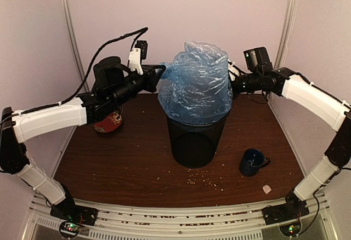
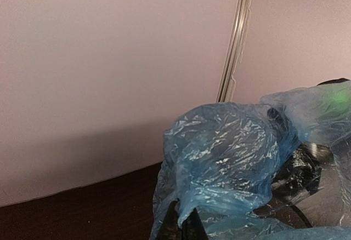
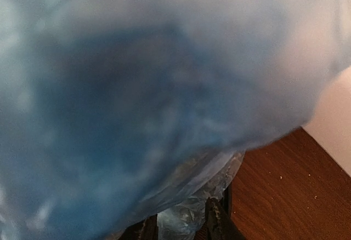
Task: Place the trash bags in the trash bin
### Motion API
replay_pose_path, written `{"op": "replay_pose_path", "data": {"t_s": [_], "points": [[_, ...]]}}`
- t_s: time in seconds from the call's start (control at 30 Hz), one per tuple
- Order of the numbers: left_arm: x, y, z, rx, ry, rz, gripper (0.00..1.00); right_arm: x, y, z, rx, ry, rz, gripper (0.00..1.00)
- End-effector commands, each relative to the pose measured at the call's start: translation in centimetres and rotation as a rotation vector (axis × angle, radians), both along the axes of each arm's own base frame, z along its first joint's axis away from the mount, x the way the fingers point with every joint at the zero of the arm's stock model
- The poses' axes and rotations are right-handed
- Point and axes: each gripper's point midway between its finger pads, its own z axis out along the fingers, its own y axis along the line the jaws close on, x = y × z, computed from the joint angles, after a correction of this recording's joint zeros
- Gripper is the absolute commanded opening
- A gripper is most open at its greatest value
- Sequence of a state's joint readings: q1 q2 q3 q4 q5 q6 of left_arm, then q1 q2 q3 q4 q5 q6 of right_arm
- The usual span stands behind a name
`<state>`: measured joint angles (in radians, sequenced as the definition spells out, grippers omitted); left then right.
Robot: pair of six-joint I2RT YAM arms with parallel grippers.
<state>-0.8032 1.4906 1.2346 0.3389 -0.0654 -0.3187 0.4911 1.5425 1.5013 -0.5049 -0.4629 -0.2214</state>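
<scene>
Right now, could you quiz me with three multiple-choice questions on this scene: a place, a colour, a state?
1. Where is the mug relative to the trash bin? A. Inside it. B. On the table, to its right. C. To its left.
2. What colour is the trash bag? A. Light blue. B. Red. C. Black.
3. How does the bag sit? A. Flat on the table. B. Bulging above the bin's rim. C. Fully inside the bin.
Answers: 1 B, it stands on the wood right of the bin; 2 A, translucent blue film; 3 B, it mounds over the rim.
</scene>
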Motion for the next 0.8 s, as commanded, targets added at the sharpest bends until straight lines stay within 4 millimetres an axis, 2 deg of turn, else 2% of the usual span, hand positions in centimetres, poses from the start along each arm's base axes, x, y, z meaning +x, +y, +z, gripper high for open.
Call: {"op": "replay_pose_path", "data": {"t_s": [0.0,0.1,0.2,0.37,0.47,0.6,0.63,0.77], "points": [[0.1,0.3,0.7,-0.01,-0.035,0.023,0.0,-0.8,-0.9,4.2,0.054,-0.061,-0.037,0.32],[0.5,-0.2,0.2,0.003,-0.03,0.019,0.0,-1.2,-2.3,6.0,0.063,-0.109,-0.079,0.38],[0.7,-0.9,0.2,0.001,-0.031,-0.002,0.0,-1.3,-4.3,6.8,0.066,-0.143,-0.133,0.46],[1.0,-2.8,-0.1,-0.019,-0.031,-0.064,0.0,-1.0,-7.7,6.2,0.061,-0.142,-0.219,0.55],[1.1,-4.6,0.0,-0.046,-0.042,-0.137,0.0,-1.4,-10.8,6.5,0.078,-0.156,-0.266,0.59],[1.6,-7.6,0.5,-0.094,-0.057,-0.241,0.0,-3.4,-13.9,7.5,0.087,-0.195,-0.29,0.63],[1.9,-8.4,0.3,-0.104,-0.053,-0.264,0.0,-4.2,-14.1,7.4,0.072,-0.193,-0.267,0.61],[2.5,-10.7,0.8,-0.127,-0.049,-0.339,0.0,-8.3,-12.7,5.5,0.008,-0.157,-0.079,0.56]]}}
